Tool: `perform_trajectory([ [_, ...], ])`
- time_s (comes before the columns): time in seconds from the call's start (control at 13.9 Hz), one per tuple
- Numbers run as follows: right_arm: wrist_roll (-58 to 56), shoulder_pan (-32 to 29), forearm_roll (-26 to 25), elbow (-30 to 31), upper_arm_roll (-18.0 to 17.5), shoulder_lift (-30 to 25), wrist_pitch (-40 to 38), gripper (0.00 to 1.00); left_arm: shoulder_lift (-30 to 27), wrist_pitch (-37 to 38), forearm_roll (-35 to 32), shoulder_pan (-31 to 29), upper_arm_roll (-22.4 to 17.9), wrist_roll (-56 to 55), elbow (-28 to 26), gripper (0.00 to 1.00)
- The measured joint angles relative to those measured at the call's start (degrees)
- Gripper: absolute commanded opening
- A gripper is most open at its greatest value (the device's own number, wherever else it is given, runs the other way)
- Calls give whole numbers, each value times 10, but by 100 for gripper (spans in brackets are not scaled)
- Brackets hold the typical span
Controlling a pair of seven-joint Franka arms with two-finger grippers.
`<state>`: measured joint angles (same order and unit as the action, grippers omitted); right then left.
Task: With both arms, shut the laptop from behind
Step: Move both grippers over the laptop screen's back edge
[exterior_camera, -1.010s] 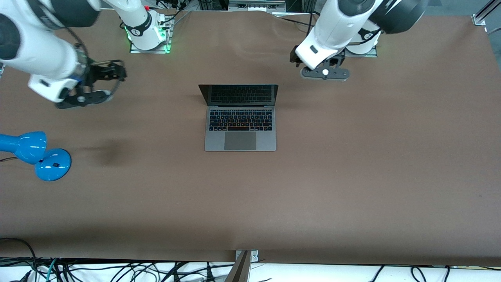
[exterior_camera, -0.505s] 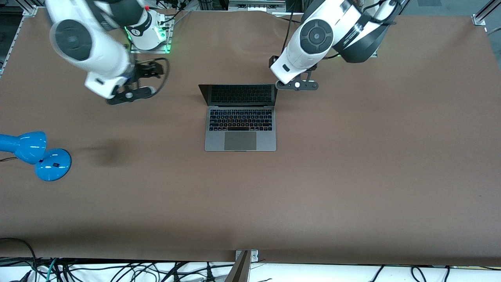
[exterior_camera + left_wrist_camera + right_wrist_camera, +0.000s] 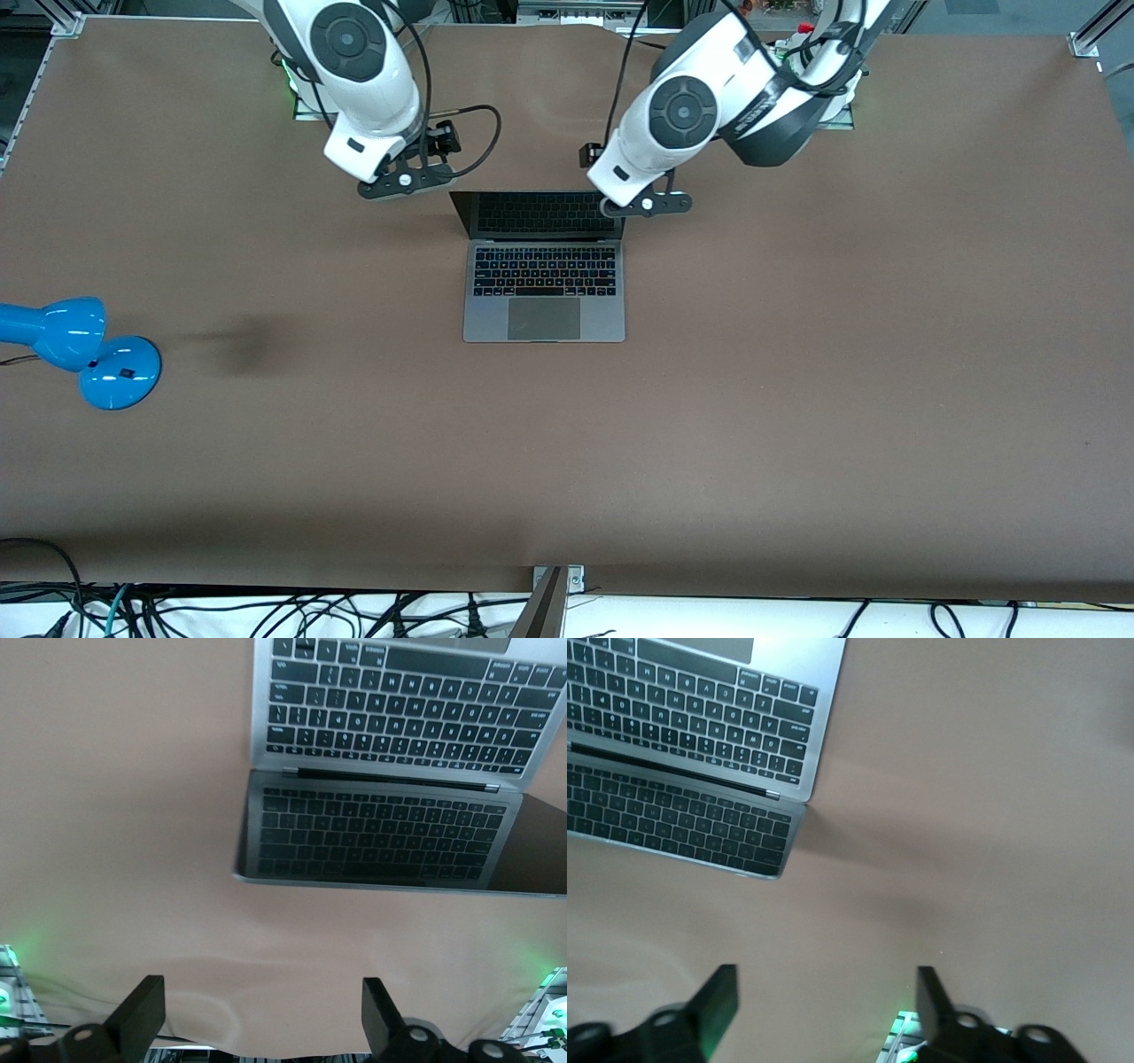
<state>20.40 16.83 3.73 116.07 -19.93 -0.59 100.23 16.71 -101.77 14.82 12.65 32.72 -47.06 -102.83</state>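
I was in the approach step: the laptop [image 3: 544,266] stood open mid-table, left gripper [image 3: 257,1014] and right gripper [image 3: 824,1001] spread wide over its lid's corners. Next, I judged, both must press the lid forward.

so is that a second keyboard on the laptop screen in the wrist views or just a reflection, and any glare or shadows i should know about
Reflection: in the left wrist view the laptop screen mirrors its own keys; the right wrist view shows the same mirroring. Front view: a soft dark shadow patch falls on the table beside the blue lamp; green light glows at the arm bases. Both wrist views look washed out and pinkish, with the left pincer and right pincer dark.
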Motion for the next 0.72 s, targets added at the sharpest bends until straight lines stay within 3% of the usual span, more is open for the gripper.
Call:
perform_trajectory([
  [0.07, 0, 0, 11, 2, -5, 6, 3, 2, 4, -3, 0, 7, 1, -3, 0, 52],
  [0.22, 7, 0, 40, 3, -11, 18, 6, 0, 8, -5, 0, 16, 1, -11, 0, 6],
  [0.29, 11, 0, 45, 3, -12, 23, 7, 0, 9, -6, 0, 18, 2, -18, 0, 0],
  [0.72, 19, 15, 50, 3, -17, 60, 34, 0, 16, -30, -4, 26, 2, -45, 0, 0],
])
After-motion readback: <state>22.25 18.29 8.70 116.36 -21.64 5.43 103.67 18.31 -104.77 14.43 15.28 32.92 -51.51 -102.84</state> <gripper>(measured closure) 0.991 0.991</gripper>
